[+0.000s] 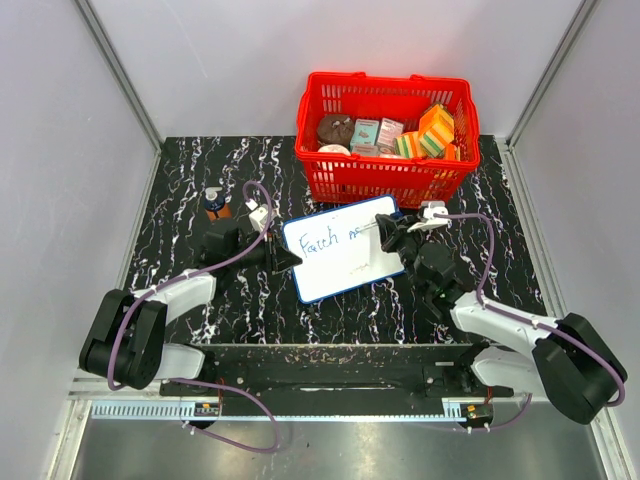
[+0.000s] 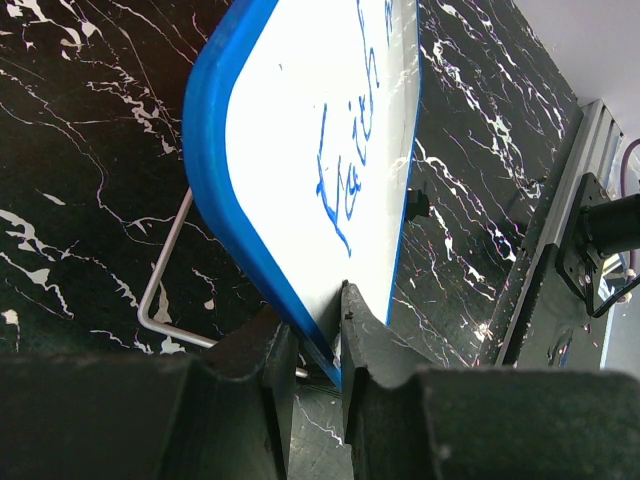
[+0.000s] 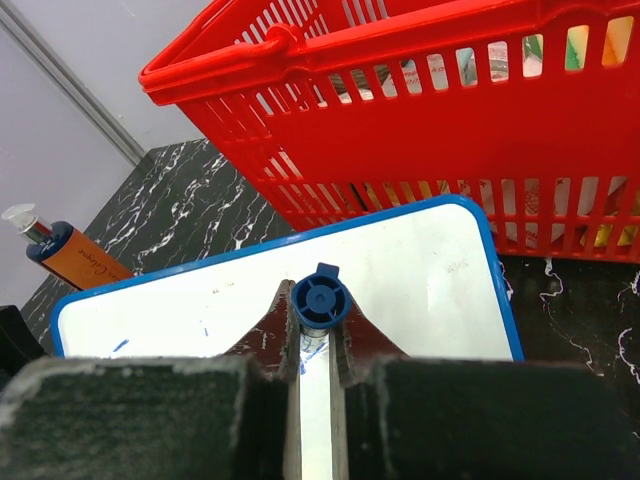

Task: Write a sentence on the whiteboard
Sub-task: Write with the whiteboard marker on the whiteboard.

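**Item:** flat white rectangular whiteboard (image 1: 340, 248) with a thin blue frame and rounded corners. It stands tilted at mid-tabletop, just in front of the red plastic slatted basket (image 1: 385, 135).

**Marking:** blue handwritten sentence (image 1: 322, 243), unfinished. It reads "Fetch" plus the start of a second word.

**Left pincer** (image 2: 318, 345): narrow, clamped on the board's blue frame at its left edge, steadying it.

**Right pincer** (image 3: 318, 320): narrow, gripping a blue-capped marker (image 3: 320, 300) whose cap end faces the wrist camera. The tip is at the board face, to the right of the writing.

**Handling, as judged:**
- The board looks light, thin and stiff, with a glossy, slippery face.
- It is likely to slide or tip under pen pressure unless it is braced.
- The frame edge is the best place to hold it, clear of the writing area, because fresh ink smears on contact.

**What each view adds:**
- The top view alone shows the whole layout, the legible word and both arms.
- The left wrist view alone shows a bent grey wire stand (image 2: 165, 290) behind the board, resting on the black white-veined marble tabletop (image 2: 80, 150), and the clamp on the frame.
- The right wrist view alone shows the marker seated between the fingers. It also gives a close look at the orange-and-blue pump bottle (image 3: 70, 255), which the top view shows only small and far off. From here the marker hides its own tip.
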{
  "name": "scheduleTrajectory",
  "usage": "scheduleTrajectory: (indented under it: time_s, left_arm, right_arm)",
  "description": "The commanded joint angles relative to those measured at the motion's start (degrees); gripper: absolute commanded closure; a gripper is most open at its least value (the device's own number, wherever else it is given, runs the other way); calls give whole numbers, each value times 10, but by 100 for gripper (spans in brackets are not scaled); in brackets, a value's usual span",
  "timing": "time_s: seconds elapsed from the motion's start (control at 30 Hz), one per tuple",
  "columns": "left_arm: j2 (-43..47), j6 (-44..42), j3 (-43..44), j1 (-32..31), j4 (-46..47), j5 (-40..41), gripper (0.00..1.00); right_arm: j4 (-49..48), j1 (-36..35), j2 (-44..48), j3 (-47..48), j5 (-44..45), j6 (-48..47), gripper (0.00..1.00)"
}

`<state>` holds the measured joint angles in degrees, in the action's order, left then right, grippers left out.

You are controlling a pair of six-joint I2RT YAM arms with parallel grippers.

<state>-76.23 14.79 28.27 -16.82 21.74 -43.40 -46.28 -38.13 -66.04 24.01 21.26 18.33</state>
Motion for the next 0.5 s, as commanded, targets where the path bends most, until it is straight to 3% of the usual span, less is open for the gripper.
scheduleTrajectory:
  time_s: [0.0,0.47]
  left_arm:
    - [1,-82,6,3,1,60,100]
    - [2,-83,6,3,0,61,100]
  right_arm:
    - [-5,4,14,-14,-10,11,100]
    - [8,3,27,-32,10,12,100]
